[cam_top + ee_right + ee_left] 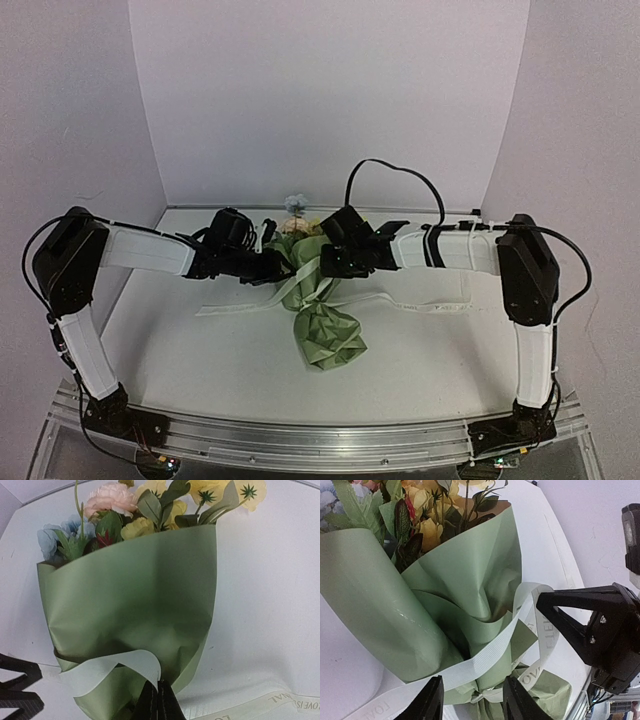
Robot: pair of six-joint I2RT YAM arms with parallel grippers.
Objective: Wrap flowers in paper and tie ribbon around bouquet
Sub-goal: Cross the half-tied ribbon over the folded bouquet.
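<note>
- Bouquet (pixel 318 300) lies mid-frame on the desk (pixel 200 350), blooms toward the top.
- Ribbon (pixel 420 303) circles its waist — ends trail left and right.
- Left fingers (pixel 431 702) spread at the waist.
- Right fingers (pixel 159 702) pressed together there — whether they pinch anything is unclear.

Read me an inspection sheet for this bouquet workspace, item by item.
Surface: white table.
Job's things: bouquet mid-table, flowers wrapped in olive paper; ribbon looped round its neck, ends trailing both ways.
Clutter: nothing seen.
End effectors: left end effector open beside the neck; right end effector shut, seemingly pinching the ribbon.
Cables: black cable arching above the right arm.
Surroundings: white backdrop walls.
</note>
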